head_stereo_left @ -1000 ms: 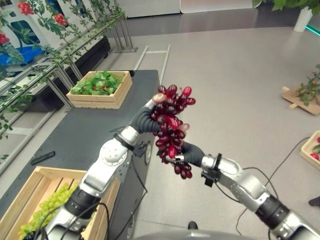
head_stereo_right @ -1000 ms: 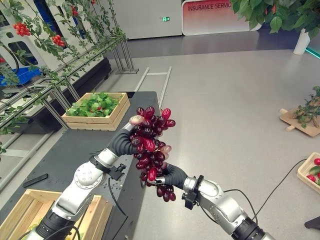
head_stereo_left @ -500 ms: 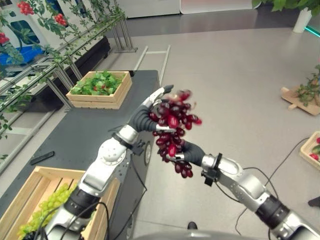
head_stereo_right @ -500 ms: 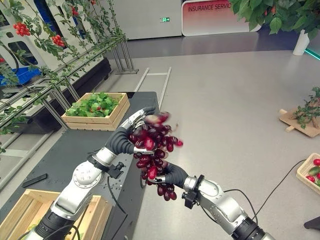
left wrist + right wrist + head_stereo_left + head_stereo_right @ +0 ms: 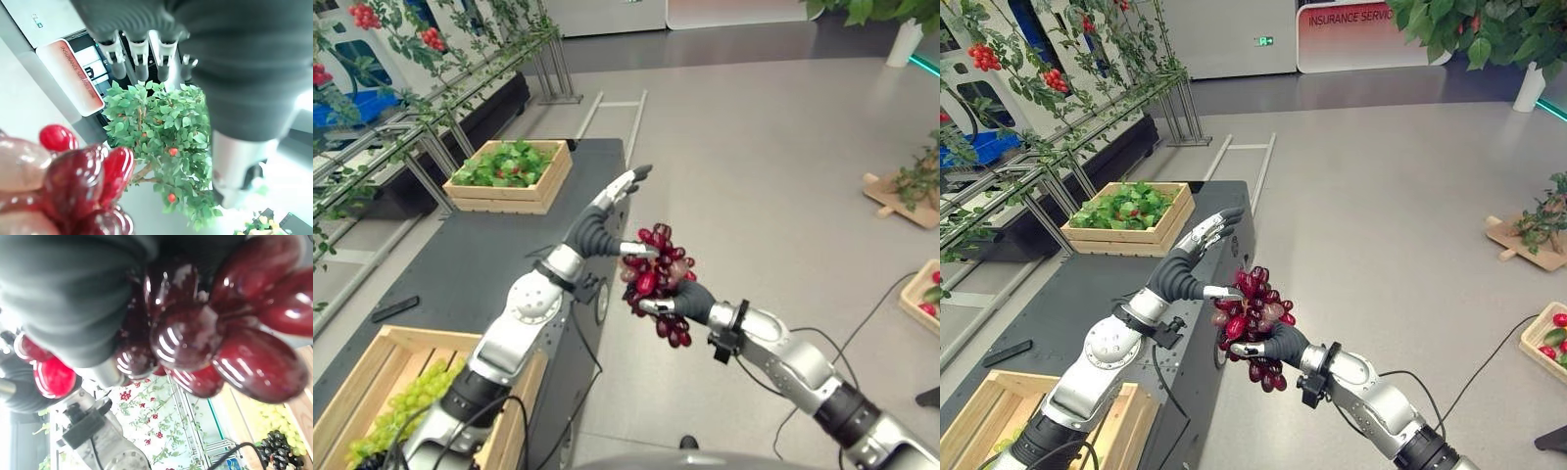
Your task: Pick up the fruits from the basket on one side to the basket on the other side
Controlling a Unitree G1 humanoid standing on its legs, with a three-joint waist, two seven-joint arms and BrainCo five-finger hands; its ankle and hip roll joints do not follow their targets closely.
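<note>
Your right hand (image 5: 690,302) is holding the bunch of red grapes (image 5: 656,279) up in the air, past the right edge of the dark bench (image 5: 460,264), over the grey floor (image 5: 773,166). Its fingers are curling round the bunch from below. Your left hand (image 5: 597,230) is sitting just beside the grapes. Its fingers (image 5: 1209,230) are pointing straight out, away from you, and are holding nothing. Its thumb is reaching toward the top of the bunch.

On the bench, a wooden crate (image 5: 372,392) near you is holding green grapes (image 5: 406,401). A second wooden crate (image 5: 509,176) at the far end is holding green leaves and some red fruit. A small black thing (image 5: 396,308) is lying near the bench's left edge. Metal rails with red berry plants (image 5: 1087,108) are standing along the left side of the bench. On the right the floor is wide open, with another crate (image 5: 922,294) far off at the edge.
</note>
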